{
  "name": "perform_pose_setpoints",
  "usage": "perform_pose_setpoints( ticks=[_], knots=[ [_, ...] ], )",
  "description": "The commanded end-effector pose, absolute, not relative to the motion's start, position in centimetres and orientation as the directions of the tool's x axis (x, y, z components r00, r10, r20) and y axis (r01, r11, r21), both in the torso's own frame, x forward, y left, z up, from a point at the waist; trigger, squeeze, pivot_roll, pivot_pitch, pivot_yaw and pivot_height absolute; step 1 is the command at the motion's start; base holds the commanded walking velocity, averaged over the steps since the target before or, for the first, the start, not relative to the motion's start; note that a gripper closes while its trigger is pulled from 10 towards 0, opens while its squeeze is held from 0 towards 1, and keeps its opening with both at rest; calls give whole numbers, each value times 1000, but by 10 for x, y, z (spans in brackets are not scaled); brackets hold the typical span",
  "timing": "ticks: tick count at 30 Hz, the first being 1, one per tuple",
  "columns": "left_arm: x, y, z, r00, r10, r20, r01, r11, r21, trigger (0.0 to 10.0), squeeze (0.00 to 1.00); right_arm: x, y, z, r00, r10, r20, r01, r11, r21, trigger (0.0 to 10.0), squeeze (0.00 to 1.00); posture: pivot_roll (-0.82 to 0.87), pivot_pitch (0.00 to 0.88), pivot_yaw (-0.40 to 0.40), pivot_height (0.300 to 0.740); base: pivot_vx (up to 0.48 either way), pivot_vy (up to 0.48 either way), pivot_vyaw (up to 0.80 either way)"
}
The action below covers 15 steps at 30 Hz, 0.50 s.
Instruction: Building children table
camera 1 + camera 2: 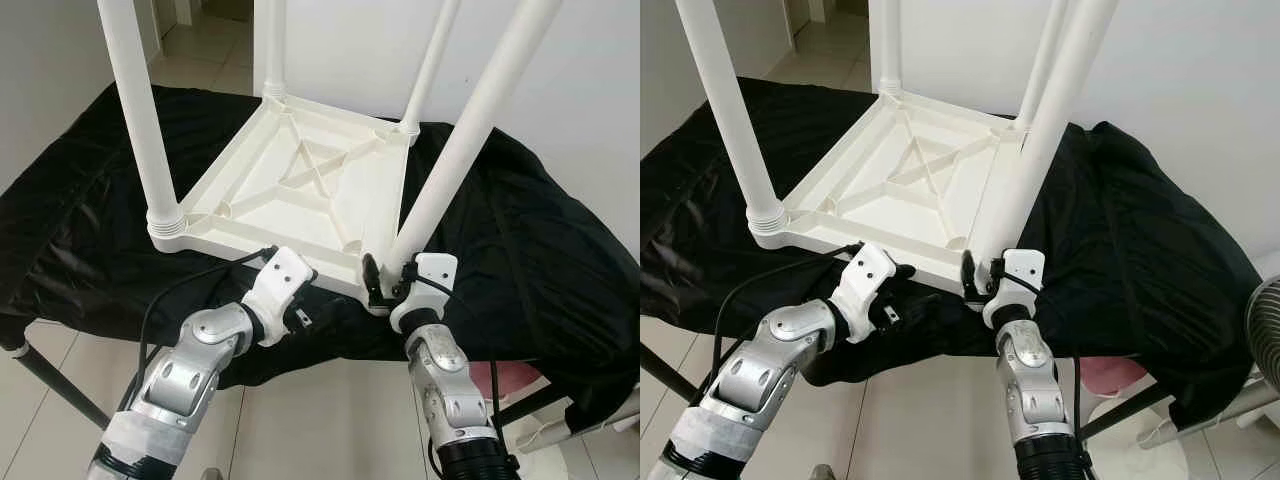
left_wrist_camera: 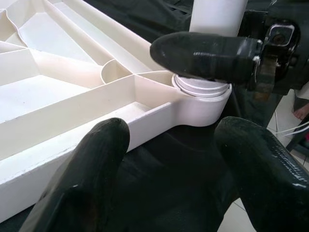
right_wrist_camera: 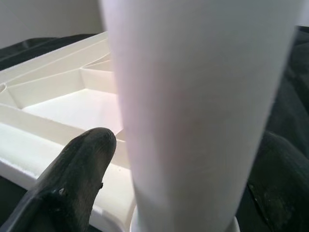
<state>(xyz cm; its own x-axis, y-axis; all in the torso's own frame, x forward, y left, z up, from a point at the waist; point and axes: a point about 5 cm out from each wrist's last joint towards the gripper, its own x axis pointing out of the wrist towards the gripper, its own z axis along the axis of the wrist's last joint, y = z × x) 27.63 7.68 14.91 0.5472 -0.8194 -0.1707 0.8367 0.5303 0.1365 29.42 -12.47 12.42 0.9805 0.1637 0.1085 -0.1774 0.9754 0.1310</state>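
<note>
Straddling the near-corner leg (image 1: 462,150), the right pincer (image 1: 388,283) is open; left pincer (image 2: 164,159) gapes beside the tabletop (image 1: 300,185) edge.

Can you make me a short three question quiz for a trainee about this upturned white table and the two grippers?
1. True or false: the white tabletop lies upside down on the black cloth.
2. How many legs stand in its corner sockets?
3. Which gripper is around the near-right leg: A left gripper, B right gripper?

Key: 1 true; 2 four; 3 B, its fingers either side of the leg base, while the left one's fingers are open beside the tabletop's near edge.
</note>
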Motion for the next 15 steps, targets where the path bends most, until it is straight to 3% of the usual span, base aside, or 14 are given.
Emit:
perform_pose_setpoints(
  ticks=[1, 8, 15],
  knots=[
    [278, 75, 151, 567, -807, -164, 823, 549, 146, 10000, 0, 295, -130, 122, 975, 195, 107, -207, 970, 123, 10000, 0, 36, 45, -101, 740, 0, 0, 0],
    [279, 73, 153, 566, -808, -161, 823, 546, 153, 10000, 0, 297, -148, 121, 959, 262, 108, -271, 959, 78, 10000, 0, 53, 37, -104, 740, 0, 0, 0],
    [280, 80, 154, 589, -792, -163, 807, 566, 165, 10000, 0, 302, -160, 122, 835, 547, 62, -548, 836, -3, 10000, 0, 77, 31, -111, 740, 0, 0, 0]
  ],
)
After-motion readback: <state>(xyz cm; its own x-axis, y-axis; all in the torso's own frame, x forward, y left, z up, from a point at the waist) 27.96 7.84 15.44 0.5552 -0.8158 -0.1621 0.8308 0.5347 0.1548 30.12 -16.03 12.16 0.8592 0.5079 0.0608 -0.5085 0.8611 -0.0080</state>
